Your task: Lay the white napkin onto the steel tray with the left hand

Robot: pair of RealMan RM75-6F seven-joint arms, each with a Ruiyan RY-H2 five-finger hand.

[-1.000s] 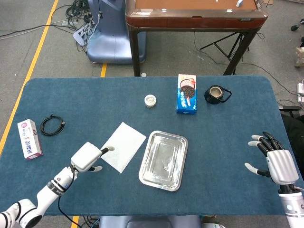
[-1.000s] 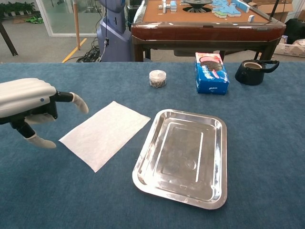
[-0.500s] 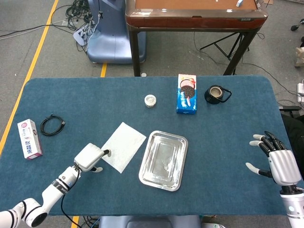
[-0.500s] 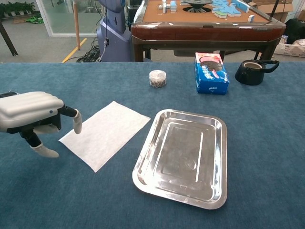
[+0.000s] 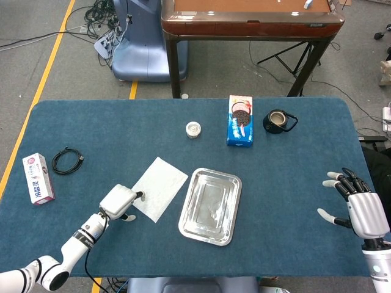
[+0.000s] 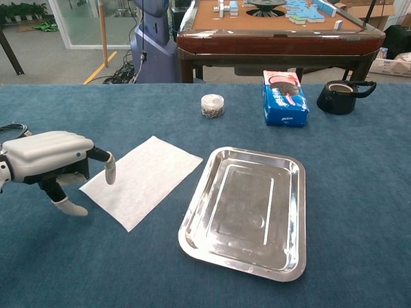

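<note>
Blue table [image 5: 293, 165] — white napkin [image 6: 142, 179] flat, left hand [image 6: 48, 163] at its corner.

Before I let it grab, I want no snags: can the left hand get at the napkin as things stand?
Probably yes. The left hand is at the napkin's near left edge, a finger pointing down at it, and nothing lies between them. The napkin lies flat on the table beside the tray, uncovered.

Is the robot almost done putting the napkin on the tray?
Not yet. Nothing looks finished: the flat white paper napkin lies on the blue table, beside the empty shiny steel tray. Right now the left hand is at the napkin's left corner, one fingertip pointing down at its edge. Gripping, lifting and laying it on the tray remain. The right hand waits, open.
</note>
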